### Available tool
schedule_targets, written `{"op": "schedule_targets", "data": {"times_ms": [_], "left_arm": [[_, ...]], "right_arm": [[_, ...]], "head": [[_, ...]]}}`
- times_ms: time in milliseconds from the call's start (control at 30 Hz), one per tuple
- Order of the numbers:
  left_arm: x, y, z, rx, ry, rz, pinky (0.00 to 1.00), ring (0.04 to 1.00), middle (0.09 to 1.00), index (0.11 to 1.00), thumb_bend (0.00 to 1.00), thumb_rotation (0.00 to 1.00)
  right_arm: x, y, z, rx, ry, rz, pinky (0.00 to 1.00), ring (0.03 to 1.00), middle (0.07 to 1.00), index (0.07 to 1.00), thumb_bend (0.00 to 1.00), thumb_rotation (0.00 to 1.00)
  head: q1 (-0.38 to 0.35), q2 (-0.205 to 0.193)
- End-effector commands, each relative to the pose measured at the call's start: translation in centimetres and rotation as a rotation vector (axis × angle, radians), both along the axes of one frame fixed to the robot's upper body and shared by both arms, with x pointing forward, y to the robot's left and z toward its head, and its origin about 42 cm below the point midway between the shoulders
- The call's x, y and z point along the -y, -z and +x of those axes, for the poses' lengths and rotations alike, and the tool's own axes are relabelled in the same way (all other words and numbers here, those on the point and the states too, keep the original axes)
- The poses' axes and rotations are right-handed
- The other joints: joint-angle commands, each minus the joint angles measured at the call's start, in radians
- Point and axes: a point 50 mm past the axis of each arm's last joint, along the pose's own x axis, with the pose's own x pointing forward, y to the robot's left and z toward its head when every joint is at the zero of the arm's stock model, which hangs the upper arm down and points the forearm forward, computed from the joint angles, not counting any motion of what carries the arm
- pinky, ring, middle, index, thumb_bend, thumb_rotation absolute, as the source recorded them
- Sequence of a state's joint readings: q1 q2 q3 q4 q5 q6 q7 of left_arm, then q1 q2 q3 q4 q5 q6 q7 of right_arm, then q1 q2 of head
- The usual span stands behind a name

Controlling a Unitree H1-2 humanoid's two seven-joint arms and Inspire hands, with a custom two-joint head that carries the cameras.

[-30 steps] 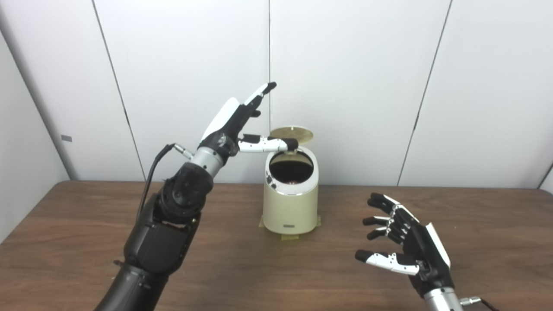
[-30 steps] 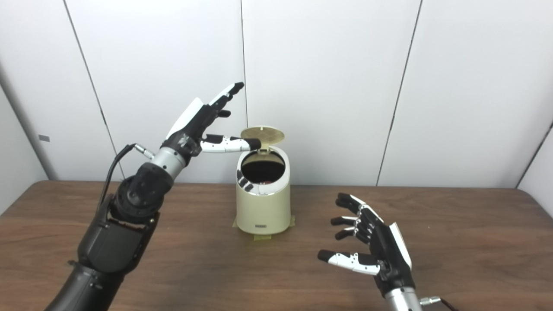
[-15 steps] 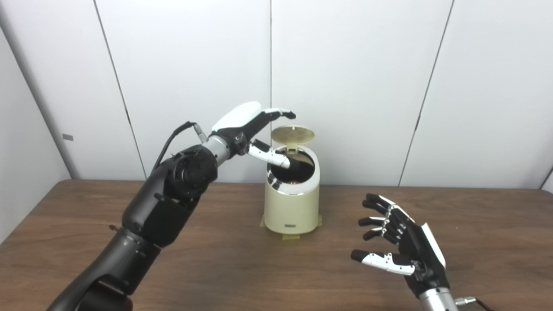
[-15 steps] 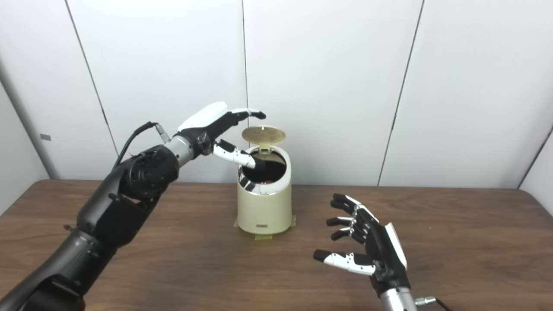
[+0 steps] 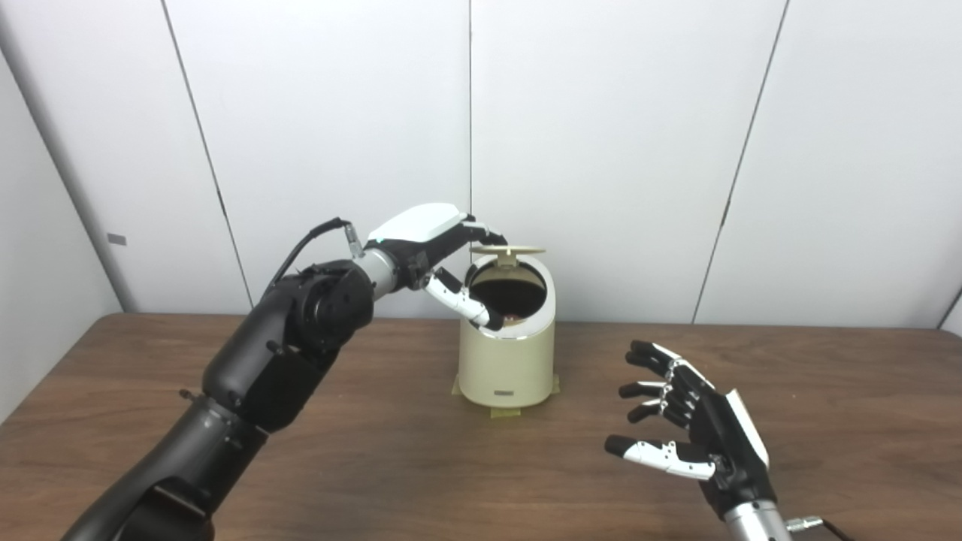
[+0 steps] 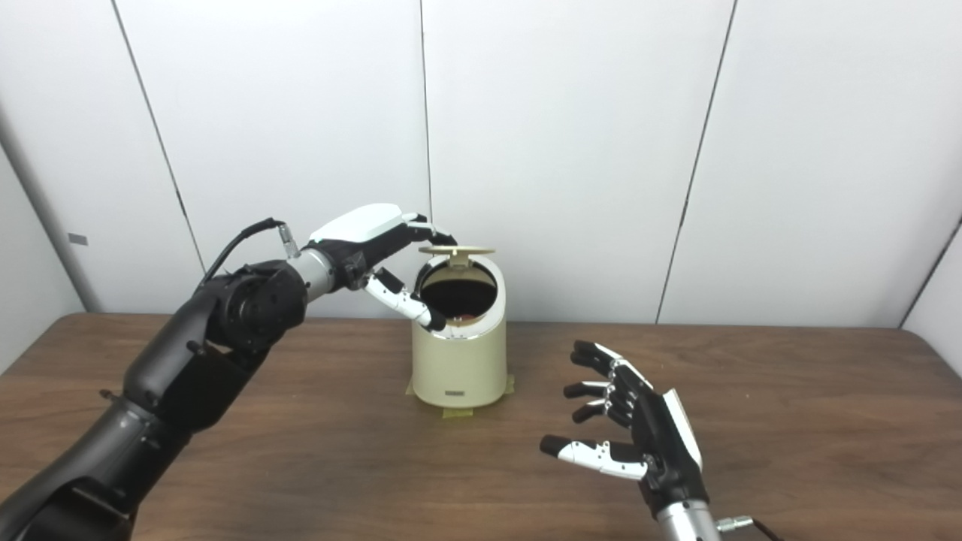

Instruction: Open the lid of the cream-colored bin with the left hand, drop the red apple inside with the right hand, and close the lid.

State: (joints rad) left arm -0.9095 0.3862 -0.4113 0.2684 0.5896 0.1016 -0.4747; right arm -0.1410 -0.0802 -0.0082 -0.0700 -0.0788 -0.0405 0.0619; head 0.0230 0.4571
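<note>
The cream-colored bin stands at the middle of the wooden table, taped down at its base. Its round lid is tipped down to about level above the dark opening. A bit of red, the apple, shows inside the bin. My left hand is open, palm down, with its fingers resting on the lid's left edge and its thumb by the bin's front rim. My right hand is open and empty, hovering low over the table to the right of the bin.
The wooden table reaches from the white panel wall to the front. A cable runs from my left wrist. Yellow tape holds the bin's base.
My left hand turned palm down and came down onto the lid. The lid swung from partly tipped up to about level. My right hand drifted slightly left and nearer.
</note>
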Motion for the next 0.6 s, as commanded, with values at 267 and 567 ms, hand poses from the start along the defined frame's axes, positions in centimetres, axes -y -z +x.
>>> {"op": "schedule_targets", "data": {"times_ms": [267,567], "left_arm": [[0.3,-4.2,-1.0,0.136,0.063,0.064,1.00,1.000,0.864,0.842,1.00,0.46],[0.5,-3.6,-1.9,0.164,0.104,0.095,1.00,1.000,0.845,0.838,1.00,0.48]], "right_arm": [[-0.7,-2.4,0.6,0.076,-0.008,0.002,0.49,0.633,0.800,0.785,0.72,0.23],[-1.0,-2.4,0.6,0.068,-0.012,-0.011,0.49,0.629,0.806,0.787,0.71,0.22]], "head": [[-0.003,0.009],[-0.009,0.015]]}}
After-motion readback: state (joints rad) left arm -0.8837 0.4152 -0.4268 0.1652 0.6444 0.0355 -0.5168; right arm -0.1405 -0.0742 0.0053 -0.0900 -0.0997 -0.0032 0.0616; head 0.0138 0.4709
